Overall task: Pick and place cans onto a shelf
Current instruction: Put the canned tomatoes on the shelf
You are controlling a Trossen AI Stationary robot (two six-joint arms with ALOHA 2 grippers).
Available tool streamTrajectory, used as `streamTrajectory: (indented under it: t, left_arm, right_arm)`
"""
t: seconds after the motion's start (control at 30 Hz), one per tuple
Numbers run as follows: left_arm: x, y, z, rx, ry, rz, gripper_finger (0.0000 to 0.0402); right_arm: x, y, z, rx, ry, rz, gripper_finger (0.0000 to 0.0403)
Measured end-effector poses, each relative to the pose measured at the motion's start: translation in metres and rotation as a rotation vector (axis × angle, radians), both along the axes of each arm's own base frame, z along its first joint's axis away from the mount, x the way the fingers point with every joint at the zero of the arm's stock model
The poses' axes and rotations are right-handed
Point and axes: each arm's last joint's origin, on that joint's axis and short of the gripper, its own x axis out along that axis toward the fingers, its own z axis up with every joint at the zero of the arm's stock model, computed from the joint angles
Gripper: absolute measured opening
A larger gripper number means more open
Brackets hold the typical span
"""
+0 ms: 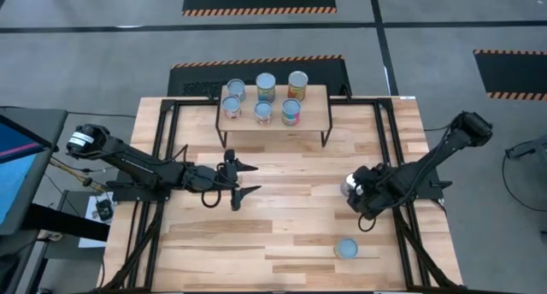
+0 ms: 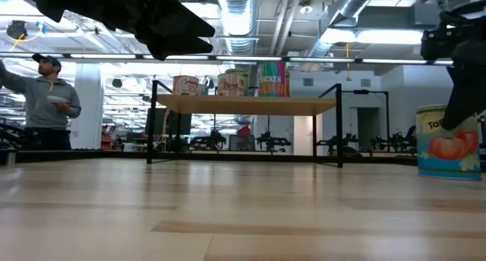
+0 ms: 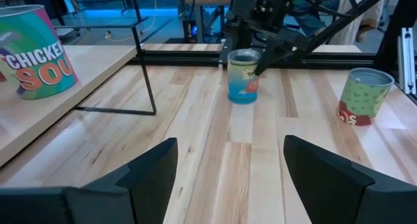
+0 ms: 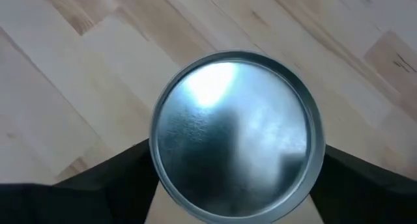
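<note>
Left pincer [image 1: 242,180] spread wide, holding nothing, above the worktop [image 1: 282,217] in front of the shelf [image 1: 316,114]; six cans [image 1: 266,87] stand on the shelf; right pincer [image 1: 352,190] straddles a blue-label can [image 3: 244,76] right of centre, fingers either side, grip unclear; another can [image 1: 346,248] near the front edge.

We see a blue can [image 3: 244,76] with a red tomato picture, a green can [image 3: 362,96] with red at its bottom, and a pink and teal soup can [image 3: 31,50]. The bench [image 1: 291,217] is light wood.
</note>
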Motion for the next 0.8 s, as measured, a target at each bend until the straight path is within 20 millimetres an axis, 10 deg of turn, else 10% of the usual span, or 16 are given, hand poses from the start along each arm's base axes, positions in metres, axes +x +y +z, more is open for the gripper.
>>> streamTrajectory:
  t: [0.37, 0.8]
  left_arm:
    - [0.0, 0.0, 0.0, -0.01, -0.001, 0.005, 0.027]
    - [0.001, 0.004, 0.0, -0.015, -0.004, 0.03, 0.027]
  right_arm:
    - [0.005, -0.005, 0.02, 0.029, -0.076, 0.027, 0.0304]
    - [0.043, -0.059, 0.149, -0.244, -0.218, 0.203, 0.0312]
